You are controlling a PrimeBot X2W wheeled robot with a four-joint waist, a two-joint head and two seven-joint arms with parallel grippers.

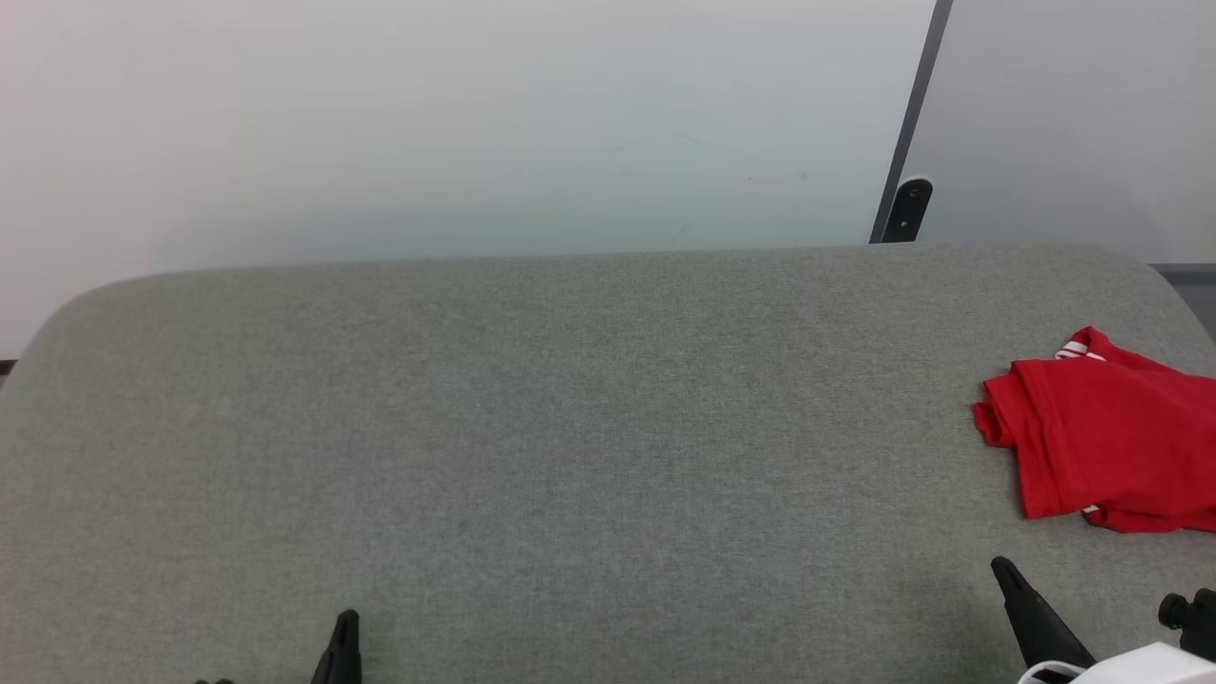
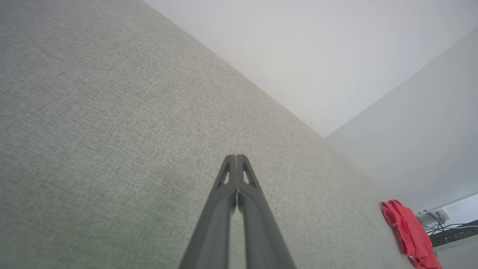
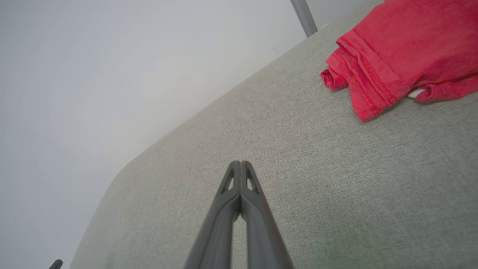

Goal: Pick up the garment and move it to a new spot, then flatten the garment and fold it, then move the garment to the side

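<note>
A pale wall is seen behind a grey cloth-covered counter with rounded far corners. The garment is laid as a folded red bundle at the counter's right end, partly cut off by the head view's right edge. White striped trim is exposed at its far corner, and a sliver of white shows under its near hem. It is judged light, soft and limp. Its layers are expected to slide apart and sag if lifted from one point, so a pinch through all layers at the stitched folded edge facing the counter's middle is favoured. With the fold made and the bundle set aside, little of the task is judged left. The right gripper is held near the garment's near-left corner but apart from it, jaws brought together, nothing held. The left gripper is placed well apart at the lower left, likewise closed and empty.
</note>
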